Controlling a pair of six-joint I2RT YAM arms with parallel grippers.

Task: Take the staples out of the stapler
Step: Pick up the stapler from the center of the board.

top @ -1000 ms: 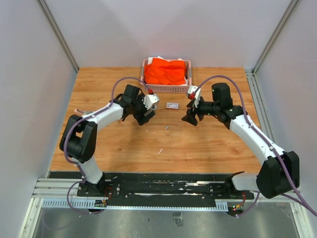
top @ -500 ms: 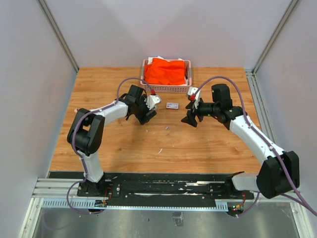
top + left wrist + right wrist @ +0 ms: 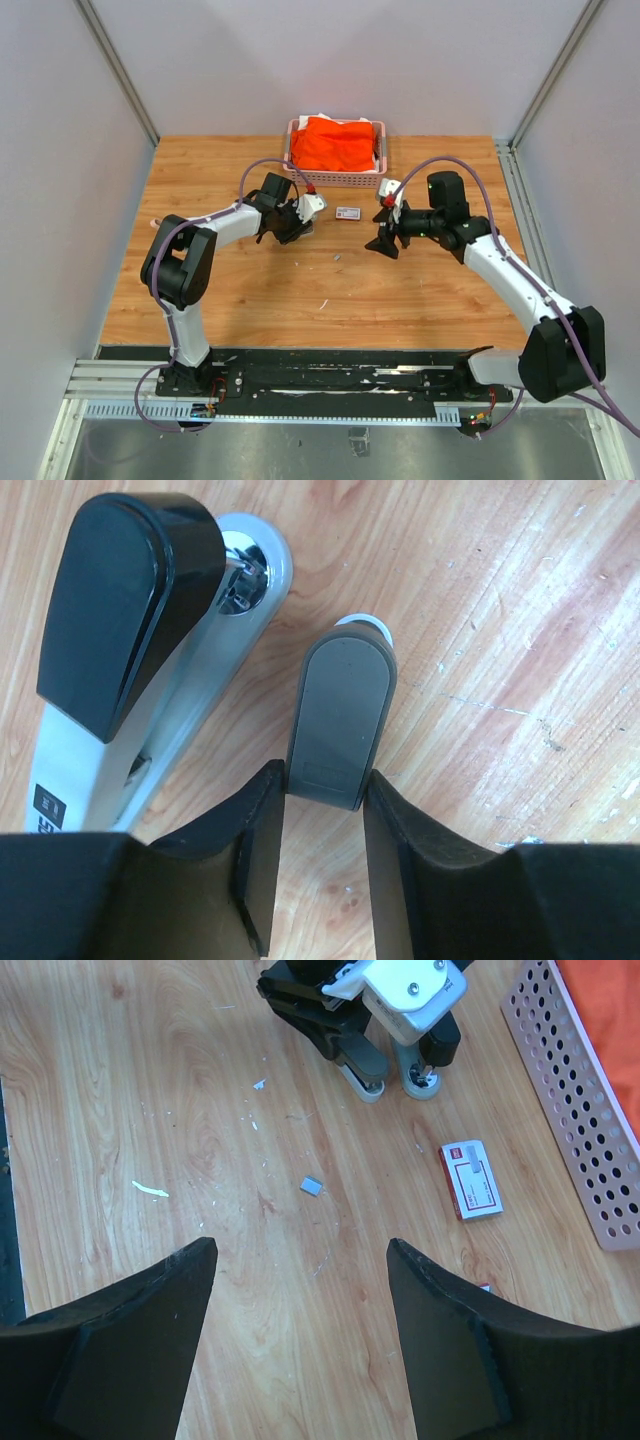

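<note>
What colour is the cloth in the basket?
The cloth is bright orange, clearest in the top external view.

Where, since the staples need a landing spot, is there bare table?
Free: the wood left and right of the basket; the near middle, bar a staple strip and white scrap. Crowded: before the basket, where left gripper, grey stapler, staple box and right gripper cluster.

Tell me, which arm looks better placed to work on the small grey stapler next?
Left. The left gripper grips the small grey stapler; the right gripper hangs open, apart from it.
</note>
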